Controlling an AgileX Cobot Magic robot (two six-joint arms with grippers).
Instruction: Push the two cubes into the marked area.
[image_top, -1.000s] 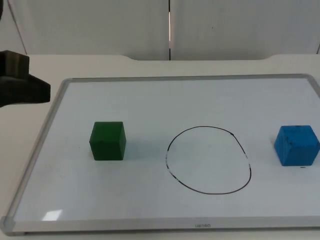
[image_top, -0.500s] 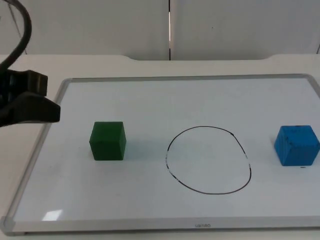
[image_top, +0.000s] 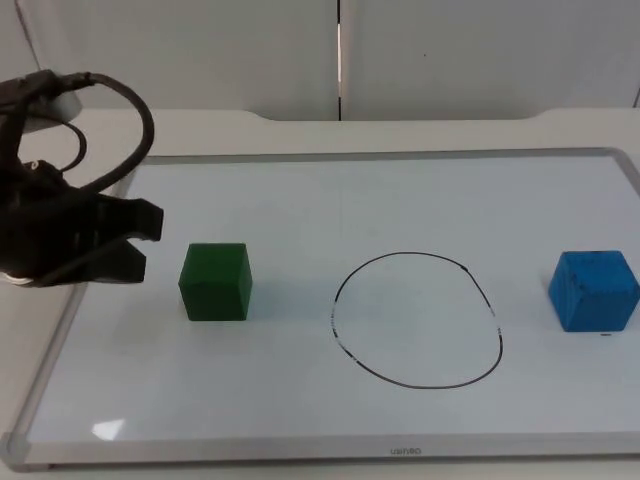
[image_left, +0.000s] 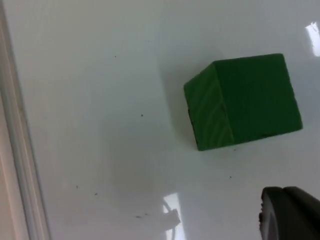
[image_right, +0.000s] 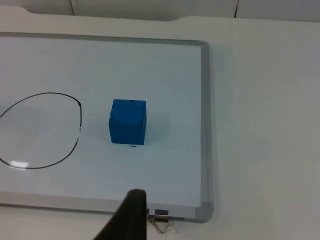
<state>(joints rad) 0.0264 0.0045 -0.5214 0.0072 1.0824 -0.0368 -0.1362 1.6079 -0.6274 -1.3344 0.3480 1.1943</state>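
The main risk, as I judge it, is an off-centre push: if the left gripper (image_top: 138, 242) meets the green cube (image_top: 215, 281) near a corner, the cube may spin or skid past the side of the drawn ring (image_top: 417, 319) on the slick whiteboard (image_top: 330, 190), or stop short of it. Pushing too hard could send it right through the ring. The left gripper sits low just beside the green cube, on the side away from the ring, apart from it, its 2 fingers (image_top: 150, 221) pointing toward the cube and closed together, holding nothing. The blue cube (image_top: 594, 290) rests well apart on the ring's far side, outside the line. The right gripper (image_right: 127, 217) waits above the table off the board's edge; I cannot tell its finger state.
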